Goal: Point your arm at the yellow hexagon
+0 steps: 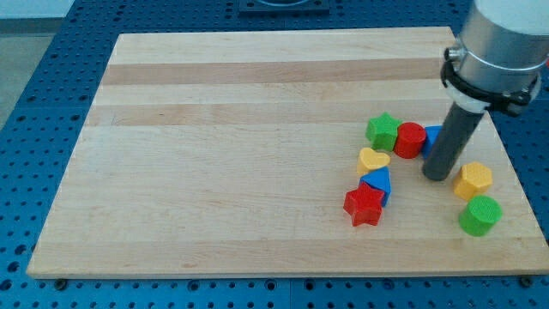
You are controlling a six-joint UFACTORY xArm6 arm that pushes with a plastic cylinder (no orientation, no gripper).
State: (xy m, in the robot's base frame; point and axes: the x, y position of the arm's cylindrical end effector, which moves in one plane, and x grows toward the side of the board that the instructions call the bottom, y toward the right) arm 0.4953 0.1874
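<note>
The yellow hexagon (473,180) lies near the board's right edge, towards the view's bottom. My tip (437,175) rests on the board just to the view's left of it, a small gap apart. The rod partly hides a blue block (432,136) behind it, shape unclear. A red cylinder-like block (410,140) and a green star (383,130) sit in a row left of that blue block.
A green round block (479,215) sits just below the yellow hexagon. A yellow heart (372,160), a blue block (378,183) and a red star (364,206) form a column to the view's left of my tip. The wooden board (240,154) lies on a blue perforated table.
</note>
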